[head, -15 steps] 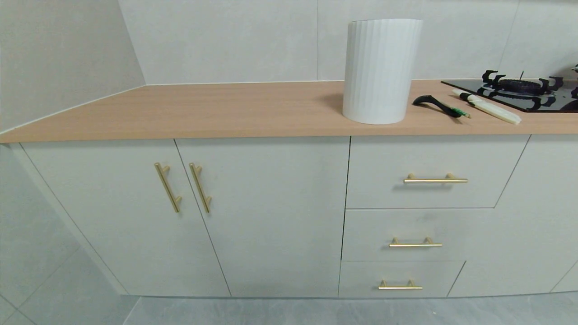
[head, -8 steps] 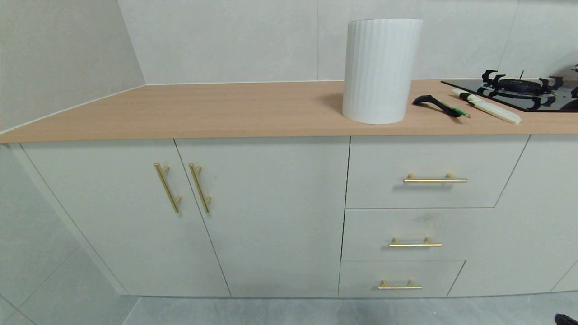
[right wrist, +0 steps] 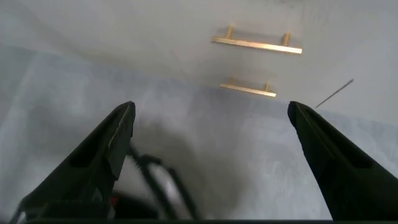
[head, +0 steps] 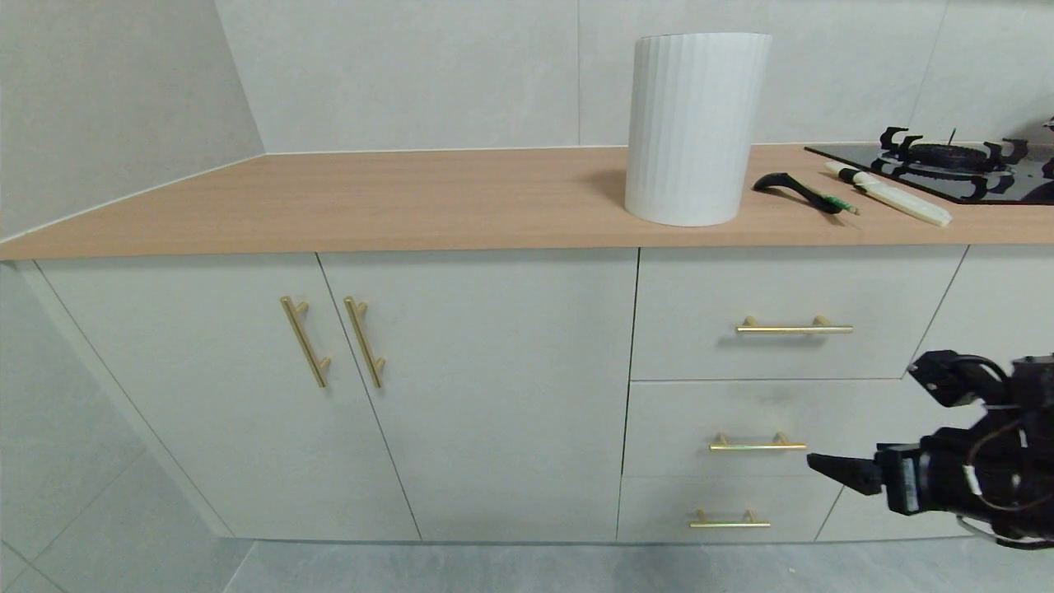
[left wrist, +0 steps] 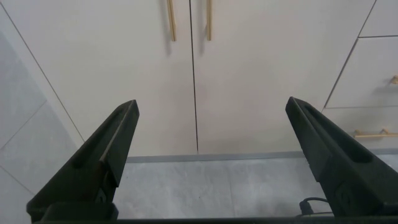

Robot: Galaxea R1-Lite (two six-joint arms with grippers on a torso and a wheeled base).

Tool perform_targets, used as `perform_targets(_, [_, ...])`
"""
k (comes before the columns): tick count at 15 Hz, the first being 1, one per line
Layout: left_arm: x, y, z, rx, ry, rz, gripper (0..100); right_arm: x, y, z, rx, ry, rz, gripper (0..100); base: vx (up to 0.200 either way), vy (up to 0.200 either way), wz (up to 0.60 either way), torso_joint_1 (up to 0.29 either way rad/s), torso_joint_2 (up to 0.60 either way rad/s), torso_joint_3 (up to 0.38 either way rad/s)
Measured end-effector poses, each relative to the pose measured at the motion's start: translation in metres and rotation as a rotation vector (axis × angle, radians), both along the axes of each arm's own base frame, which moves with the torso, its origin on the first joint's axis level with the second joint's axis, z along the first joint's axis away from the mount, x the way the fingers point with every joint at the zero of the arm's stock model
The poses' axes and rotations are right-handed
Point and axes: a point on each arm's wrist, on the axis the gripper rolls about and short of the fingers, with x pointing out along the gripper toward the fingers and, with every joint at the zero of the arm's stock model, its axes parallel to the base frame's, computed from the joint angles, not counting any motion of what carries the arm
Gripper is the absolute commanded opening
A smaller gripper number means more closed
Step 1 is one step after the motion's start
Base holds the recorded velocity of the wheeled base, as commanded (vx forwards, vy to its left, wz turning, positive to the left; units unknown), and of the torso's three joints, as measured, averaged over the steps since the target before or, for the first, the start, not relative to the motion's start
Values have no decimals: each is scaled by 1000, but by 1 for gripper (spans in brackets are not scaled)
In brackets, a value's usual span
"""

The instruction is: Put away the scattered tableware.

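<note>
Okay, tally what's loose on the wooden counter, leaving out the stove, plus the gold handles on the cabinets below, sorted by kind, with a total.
White ribbed container: 1
Utensils: 2
Door handles: 2
Drawer handles: 3
Total: 8

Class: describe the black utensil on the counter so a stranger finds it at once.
Find the tall white canister on the counter. Between it and the hob lie two utensils. The black utensil is nearer the canister and curved; the pale utensil is straight.
</note>
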Motion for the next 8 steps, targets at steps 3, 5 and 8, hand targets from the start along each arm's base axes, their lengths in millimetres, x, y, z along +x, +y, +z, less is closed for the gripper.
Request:
perform_targets(3, [0, 0, 0, 0, 0, 0, 100, 54, 7, -43, -31, -27, -50, 100, 0, 0, 0, 0, 0, 0])
perform_targets(5, [0, 0, 0, 0, 0, 0, 100, 77, 9, -70, -43, -78, -88, 100, 0, 0, 0, 0, 0, 0])
perform_targets(8, [0, 0, 0, 0, 0, 0, 100, 98, 11, -106, -64, -117, -143, 100, 0, 0, 0, 0, 0, 0])
